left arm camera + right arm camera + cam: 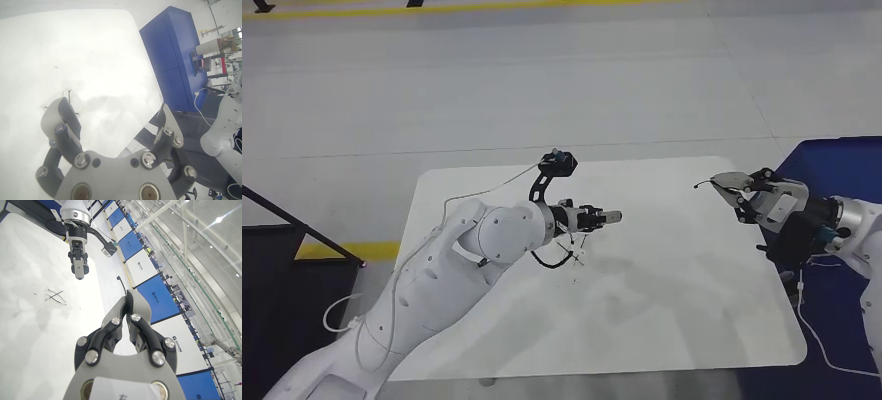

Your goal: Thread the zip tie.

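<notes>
Aloft, zip tie (122,284) in right hand (127,295).

Located left gripper (615,215) over table (692,300) centre, loose ties (54,294) crossed on table beneath it. Located right gripper (718,181) well to the right, above table's right part, zip tie (122,285) between fingers, projecting leftward.

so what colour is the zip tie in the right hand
Black. The zip tie shows best in the right wrist view, pinched in the right hand.
</notes>
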### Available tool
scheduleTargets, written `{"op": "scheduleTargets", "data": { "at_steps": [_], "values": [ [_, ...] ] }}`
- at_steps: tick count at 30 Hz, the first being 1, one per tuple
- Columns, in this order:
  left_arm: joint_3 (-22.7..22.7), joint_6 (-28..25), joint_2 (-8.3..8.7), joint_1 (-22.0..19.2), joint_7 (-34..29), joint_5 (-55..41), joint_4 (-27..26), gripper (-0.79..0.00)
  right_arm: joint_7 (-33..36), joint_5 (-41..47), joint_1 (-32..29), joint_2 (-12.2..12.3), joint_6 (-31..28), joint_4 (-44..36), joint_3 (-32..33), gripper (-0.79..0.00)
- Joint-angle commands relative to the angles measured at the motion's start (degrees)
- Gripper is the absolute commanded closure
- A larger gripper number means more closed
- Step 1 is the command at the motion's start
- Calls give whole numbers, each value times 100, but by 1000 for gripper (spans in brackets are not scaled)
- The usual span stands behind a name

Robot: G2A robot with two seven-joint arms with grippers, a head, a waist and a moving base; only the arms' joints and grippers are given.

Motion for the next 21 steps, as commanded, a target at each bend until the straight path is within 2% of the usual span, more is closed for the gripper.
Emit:
{"op": "scheduleTargets", "data": {
  "at_steps": [1,7,11,13,15,18,21],
  "values": [
    [0,0,0,0,0,0,0,-785,0,0,0,0,0,0,0,0],
    [52,-93,-9,37,70,100,-42,-785,0,0,0,0,0,0,0,0],
    [448,-153,-180,-402,2,489,69,-785,0,0,0,0,0,0,0,0],
    [677,-298,-335,-750,-96,446,499,-785,0,0,0,0,0,0,0,0],
    [904,-102,-492,-1144,-190,633,1123,-785,0,0,0,0,0,0,0,0],
    [981,-188,-713,-1426,-571,-52,1894,-785,0,0,0,0,0,0,0,0],
    [1106,-176,-854,-1545,-852,-299,2499,-785,0,0,0,0,0,0,0,0]
  ]
}}
